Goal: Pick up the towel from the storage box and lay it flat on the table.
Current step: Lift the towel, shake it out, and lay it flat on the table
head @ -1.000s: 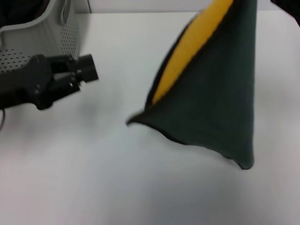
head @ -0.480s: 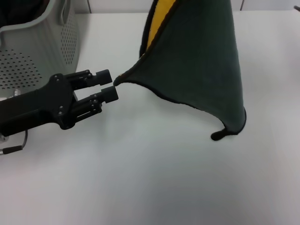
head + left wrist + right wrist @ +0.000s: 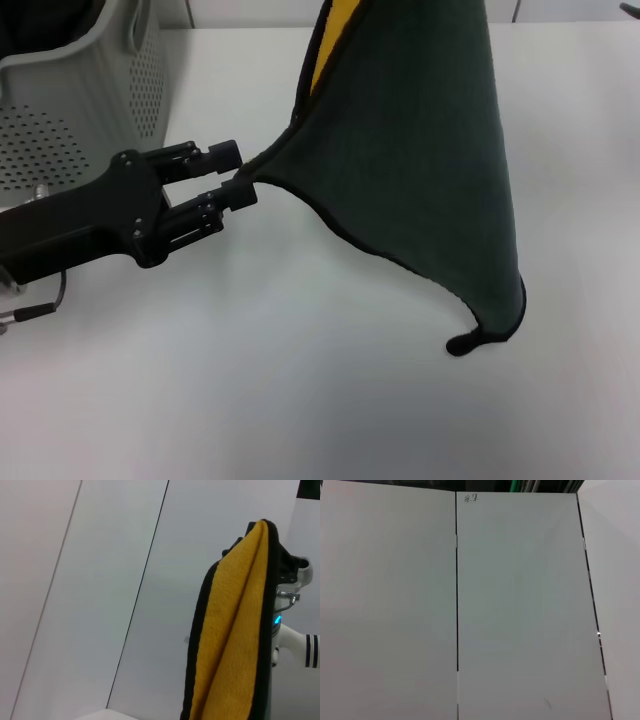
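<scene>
The towel [image 3: 420,150] hangs in the air over the table [image 3: 300,400], dark green side toward me, with a strip of yellow reverse at its top. Its black corner cord [image 3: 462,345] dangles lowest, at the right. My left gripper [image 3: 238,175] is open, and the towel's left corner lies between its fingertips. The left wrist view shows the towel's yellow side [image 3: 230,645] hanging from my right gripper [image 3: 281,560], which is shut on its top edge and mostly hidden behind the cloth. The storage box [image 3: 80,90] stands at the far left.
A dark item [image 3: 40,20] lies inside the storage box. The right wrist view shows only pale wall panels [image 3: 520,605]. Bare white table stretches in front of and below the hanging towel.
The towel swung left and rose slightly. My left gripper advanced to the right from beside the box until the towel's left corner lay between its fingers.
</scene>
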### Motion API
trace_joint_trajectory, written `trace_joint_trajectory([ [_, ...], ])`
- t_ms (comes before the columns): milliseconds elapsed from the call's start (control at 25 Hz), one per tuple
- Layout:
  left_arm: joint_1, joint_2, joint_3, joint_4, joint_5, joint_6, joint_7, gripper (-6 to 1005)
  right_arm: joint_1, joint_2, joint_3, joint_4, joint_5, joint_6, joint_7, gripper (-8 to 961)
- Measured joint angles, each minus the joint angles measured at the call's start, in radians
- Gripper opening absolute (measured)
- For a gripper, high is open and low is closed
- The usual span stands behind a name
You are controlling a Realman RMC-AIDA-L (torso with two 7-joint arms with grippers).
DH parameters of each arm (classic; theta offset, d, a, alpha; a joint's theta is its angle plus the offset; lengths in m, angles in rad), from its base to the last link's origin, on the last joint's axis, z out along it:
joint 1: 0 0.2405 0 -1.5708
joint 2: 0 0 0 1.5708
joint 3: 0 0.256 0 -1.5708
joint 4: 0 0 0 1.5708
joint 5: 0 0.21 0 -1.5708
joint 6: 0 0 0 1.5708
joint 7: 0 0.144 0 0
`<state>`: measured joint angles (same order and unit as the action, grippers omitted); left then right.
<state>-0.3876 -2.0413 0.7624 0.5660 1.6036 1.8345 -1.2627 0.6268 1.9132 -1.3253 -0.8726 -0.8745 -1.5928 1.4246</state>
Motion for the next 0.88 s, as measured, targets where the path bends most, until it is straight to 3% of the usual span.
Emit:
trace_joint_trajectory([
  [880,-0.006,-0.033,0.003,-0.015,-0.024,0.000,0.082,456,0.017,0.020,-0.001,0.008,-0.025,0.042,0.007,1],
])
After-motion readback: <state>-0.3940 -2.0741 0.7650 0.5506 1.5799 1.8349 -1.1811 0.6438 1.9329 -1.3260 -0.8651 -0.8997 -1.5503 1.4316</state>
